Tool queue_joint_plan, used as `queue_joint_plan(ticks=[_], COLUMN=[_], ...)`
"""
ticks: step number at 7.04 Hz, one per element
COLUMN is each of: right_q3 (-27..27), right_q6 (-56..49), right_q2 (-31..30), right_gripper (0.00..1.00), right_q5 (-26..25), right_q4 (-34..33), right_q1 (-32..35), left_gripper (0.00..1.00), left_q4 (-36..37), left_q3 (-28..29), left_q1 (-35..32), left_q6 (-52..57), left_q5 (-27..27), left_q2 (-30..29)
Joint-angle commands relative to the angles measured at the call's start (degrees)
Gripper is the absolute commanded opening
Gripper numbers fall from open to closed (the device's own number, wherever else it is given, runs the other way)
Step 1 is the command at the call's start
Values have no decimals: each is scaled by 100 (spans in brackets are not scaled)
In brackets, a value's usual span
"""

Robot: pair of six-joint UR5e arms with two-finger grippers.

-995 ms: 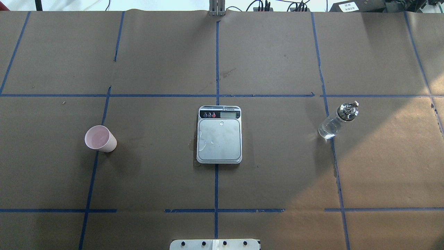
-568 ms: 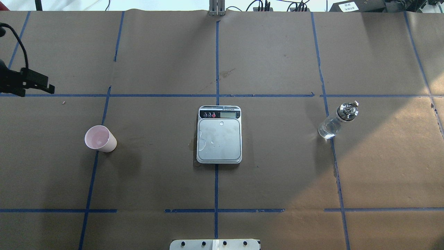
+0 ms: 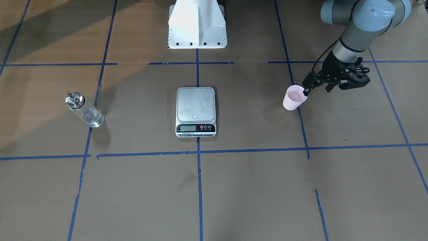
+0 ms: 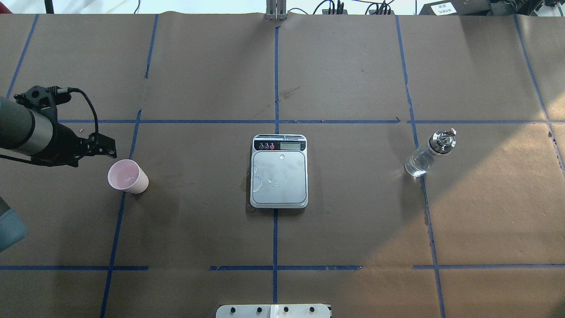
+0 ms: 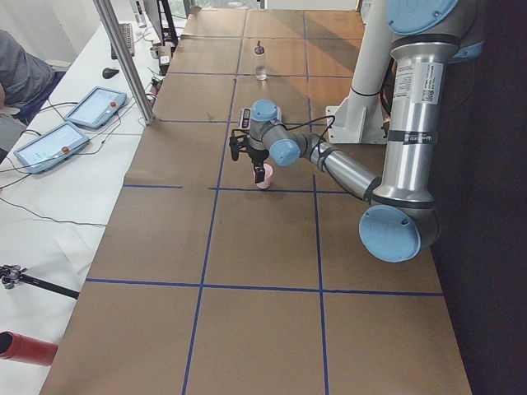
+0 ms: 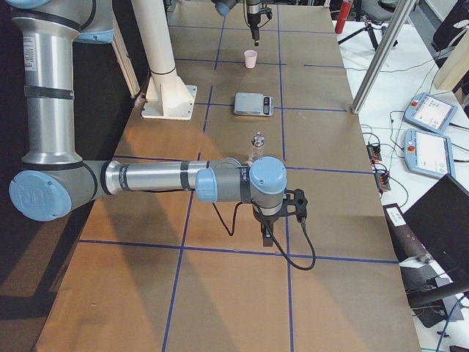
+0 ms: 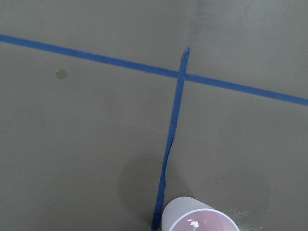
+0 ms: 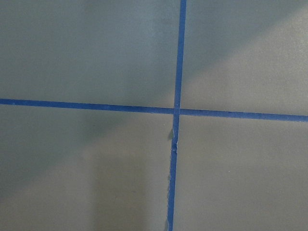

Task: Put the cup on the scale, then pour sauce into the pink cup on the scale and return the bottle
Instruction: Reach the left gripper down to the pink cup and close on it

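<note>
While the cup (image 4: 128,176) stands upright on the brown paper of the table (image 4: 198,247), well to the left of the scale (image 4: 279,176), the left gripper (image 4: 109,148) hangs near its rim, on the outer left side and a little higher. The fingers are spread wide open, and they hold nothing. The scale sits in the middle on a blue tape line (image 4: 275,238), with some wet spots on its steel top. The bottle (image 4: 426,154) stands upright well to the right of the scale. The right gripper (image 6: 264,236) points down over the table, well apart from the bottle; its state I cannot tell.
</note>
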Motion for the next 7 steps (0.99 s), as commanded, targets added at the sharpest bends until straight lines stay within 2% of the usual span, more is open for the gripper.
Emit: queue_joint_plan(ticks=[1,6,7], right_q3=[3,12,12], right_q6=[10,2,10], right_q2=[8,16,16], right_gripper=[100,100,100], right_q5=[5,14,14], right_q4=[-1,-1,-1], right_q1=[0,0,0], left_gripper=[100,100,95], left_q4=[-416,-408,-400], left_q3=[373,338,347], left_q1=[185,528,581], left_q6=[-55,-28,-37], left_q5=[92,39,30], left_q2=[1,1,9])
